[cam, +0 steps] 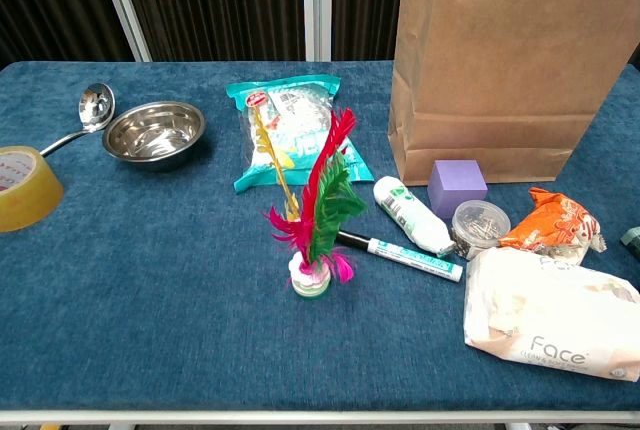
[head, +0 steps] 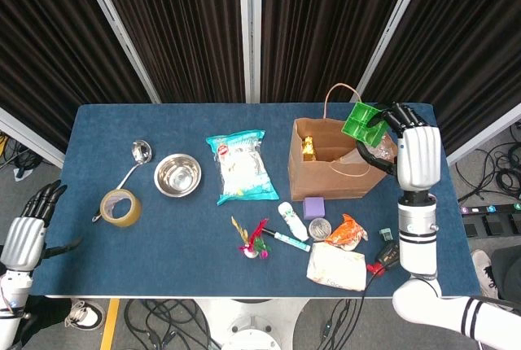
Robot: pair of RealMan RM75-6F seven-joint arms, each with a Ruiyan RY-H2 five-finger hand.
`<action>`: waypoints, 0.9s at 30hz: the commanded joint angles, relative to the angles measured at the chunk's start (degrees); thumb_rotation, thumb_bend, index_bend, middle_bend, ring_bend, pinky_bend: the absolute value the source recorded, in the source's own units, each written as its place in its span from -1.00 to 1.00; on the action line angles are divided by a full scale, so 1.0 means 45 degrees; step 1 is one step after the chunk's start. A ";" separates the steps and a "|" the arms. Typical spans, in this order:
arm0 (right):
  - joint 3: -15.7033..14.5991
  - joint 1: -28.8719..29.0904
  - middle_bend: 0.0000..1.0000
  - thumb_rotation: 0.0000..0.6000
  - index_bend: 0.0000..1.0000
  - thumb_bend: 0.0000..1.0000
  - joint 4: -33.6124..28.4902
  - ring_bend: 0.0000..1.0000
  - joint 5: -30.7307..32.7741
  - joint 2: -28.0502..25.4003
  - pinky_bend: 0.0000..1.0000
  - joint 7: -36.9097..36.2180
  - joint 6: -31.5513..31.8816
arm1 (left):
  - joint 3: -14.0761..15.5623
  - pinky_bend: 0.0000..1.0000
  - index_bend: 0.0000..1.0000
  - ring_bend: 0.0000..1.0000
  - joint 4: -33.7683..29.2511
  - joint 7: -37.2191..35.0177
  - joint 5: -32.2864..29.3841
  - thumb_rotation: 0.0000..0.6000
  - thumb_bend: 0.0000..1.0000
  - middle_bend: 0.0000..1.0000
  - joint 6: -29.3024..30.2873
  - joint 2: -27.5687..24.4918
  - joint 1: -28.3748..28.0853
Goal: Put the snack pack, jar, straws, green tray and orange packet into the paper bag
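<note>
Your right hand (head: 413, 150) grips the green tray (head: 359, 121) above the right end of the open paper bag (head: 338, 168), where the straws (head: 365, 149) already lie; centre it over the mouth, then release. Your left hand (head: 27, 228) hangs open off the blue tablecloth (head: 122, 260), dark curtains (head: 179, 24) behind

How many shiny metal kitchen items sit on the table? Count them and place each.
2. A ladle lies near the table's left end, and a steel bowl stands just right of it. None appears hidden.
</note>
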State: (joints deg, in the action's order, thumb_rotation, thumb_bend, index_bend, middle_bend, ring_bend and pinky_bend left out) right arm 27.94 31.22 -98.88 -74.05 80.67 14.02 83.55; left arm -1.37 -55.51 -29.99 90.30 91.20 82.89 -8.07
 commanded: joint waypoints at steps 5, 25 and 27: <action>-0.0323 0.0381 -0.18 1.00 0.02 -0.87 0.0403 -0.25 0.0774 0.0393 0.04 0.0728 -0.0609 | -0.0044 -0.69 -0.79 -0.98 0.0009 -0.0031 -0.0057 1.00 -0.88 -0.71 -0.0028 -0.0029 0.0013; -0.0574 0.0303 -0.63 1.00 -0.54 -1.00 -0.0316 -0.85 0.0146 -0.0301 -0.69 -0.0431 -0.0439 | -0.0058 -0.69 -0.79 -0.98 -0.0021 0.0013 -0.0014 1.00 -0.88 -0.71 -0.0035 -0.0014 0.0000; -0.0529 0.0219 -0.61 1.00 -0.54 -1.00 -0.0510 -0.85 -0.0610 -0.0328 -0.69 -0.1153 0.0064 | -0.0056 -0.69 -0.79 -0.98 -0.0037 0.0026 -0.0007 1.00 -0.88 -0.71 -0.0038 -0.0029 -0.0003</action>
State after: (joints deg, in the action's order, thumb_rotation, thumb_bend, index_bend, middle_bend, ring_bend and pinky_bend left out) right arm 25.40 32.60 -100.28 -73.83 79.34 11.71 81.67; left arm -1.63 -55.67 -29.87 90.27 91.03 82.77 -8.08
